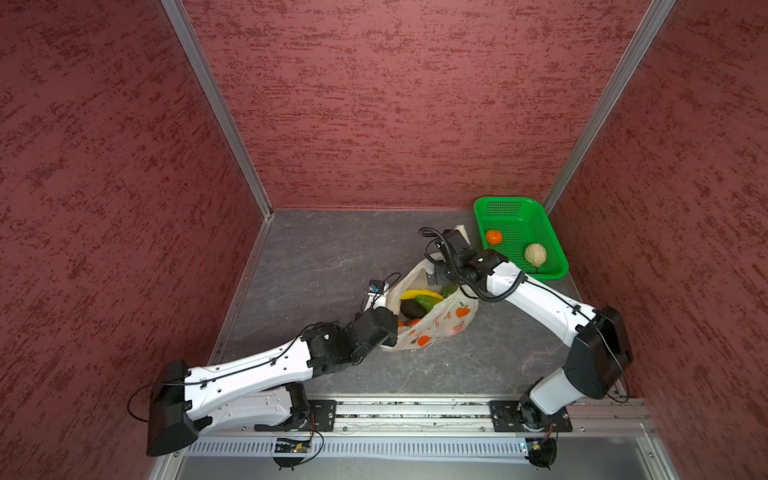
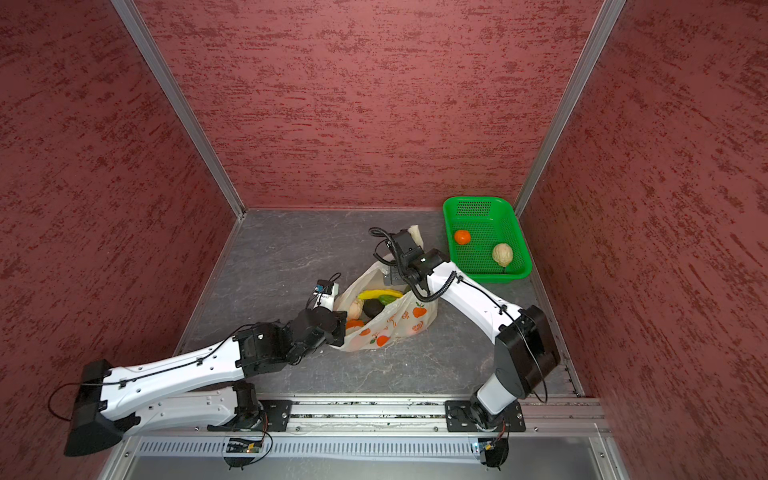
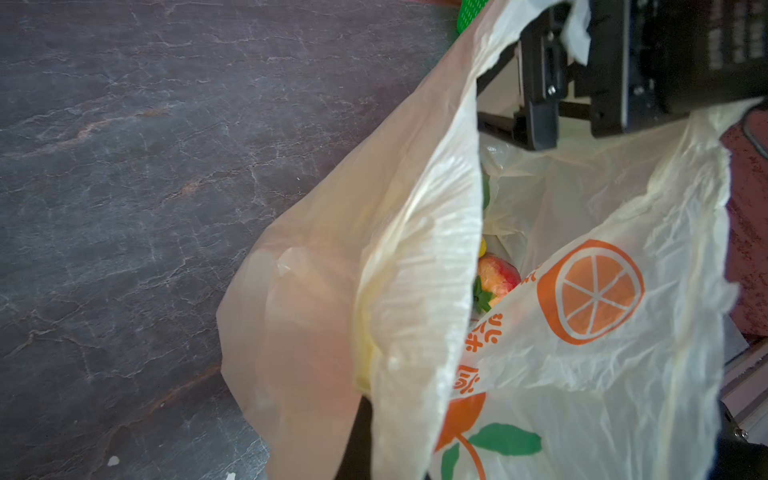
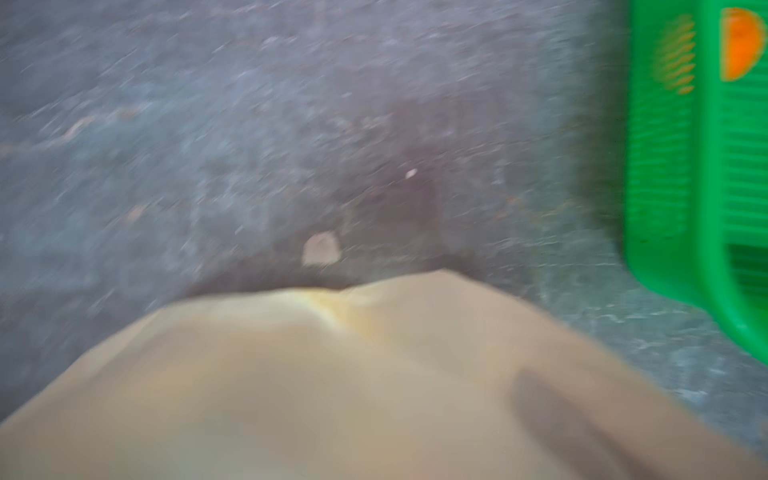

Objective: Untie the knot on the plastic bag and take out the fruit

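Cream plastic bag gapes; bare floor lies left.

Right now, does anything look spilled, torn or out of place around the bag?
Nothing has spilled: the plastic bag lies open on the table with fruit inside. One oddity: a loose strip of it is draped over the right gripper, and plastic covers much of the right wrist view.

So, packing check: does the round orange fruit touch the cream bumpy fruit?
Apart: in both top views green basket mesh shows between round orange fruit and cream bumpy fruit.
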{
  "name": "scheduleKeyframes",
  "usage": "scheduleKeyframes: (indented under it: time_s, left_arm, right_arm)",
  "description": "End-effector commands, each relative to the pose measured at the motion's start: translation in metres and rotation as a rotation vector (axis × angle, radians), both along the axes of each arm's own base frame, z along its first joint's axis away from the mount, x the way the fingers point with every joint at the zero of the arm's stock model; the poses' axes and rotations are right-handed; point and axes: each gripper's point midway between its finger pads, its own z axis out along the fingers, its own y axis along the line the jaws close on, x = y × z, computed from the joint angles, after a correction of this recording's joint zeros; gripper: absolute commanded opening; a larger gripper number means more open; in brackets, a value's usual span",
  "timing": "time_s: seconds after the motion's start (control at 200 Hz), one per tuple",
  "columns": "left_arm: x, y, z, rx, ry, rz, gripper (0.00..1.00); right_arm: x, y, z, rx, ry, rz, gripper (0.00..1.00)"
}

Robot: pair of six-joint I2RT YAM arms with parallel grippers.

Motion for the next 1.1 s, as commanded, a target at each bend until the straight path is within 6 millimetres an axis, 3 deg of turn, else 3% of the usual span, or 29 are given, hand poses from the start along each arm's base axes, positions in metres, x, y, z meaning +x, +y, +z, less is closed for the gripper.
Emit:
scheduleKeyframes:
  time_s: [0.0,0.195,0.451,0.586,0.741,0.927,1.092]
  left_arm:
    - [0.01,-0.001,0.022,-0.043,-0.037,0.046,0.0]
    - [0.015,0.007,0.024,-0.076,-0.004,0.078,0.0]
    - [0.019,0.004,0.018,-0.07,0.033,0.077,0.0]
    - [0.019,0.007,0.017,-0.072,0.045,0.092,0.0]
    - [0.017,0.014,0.017,-0.082,0.053,0.112,0.0]
    - [0.002,0.013,0.0,-0.074,0.088,0.08,0.0]
    - [-0.021,0.024,-0.027,0.013,0.12,0.071,0.0]
  right_arm:
    - [-0.043,0.014,0.012,0.063,0.071,0.122,0.98]
    - [-0.076,0.023,0.02,0.084,0.079,0.167,0.98]
    - [-0.118,0.022,0.0,0.09,0.074,0.174,0.98]
    - [-0.151,0.012,-0.023,0.042,0.09,0.182,0.98]
    - [-0.183,-0.006,-0.063,-0.037,0.118,0.192,0.98]
    - [-0.195,-0.011,-0.104,-0.091,0.179,0.203,0.99]
    - [-0.197,-0.001,-0.119,-0.098,0.223,0.2,0.98]
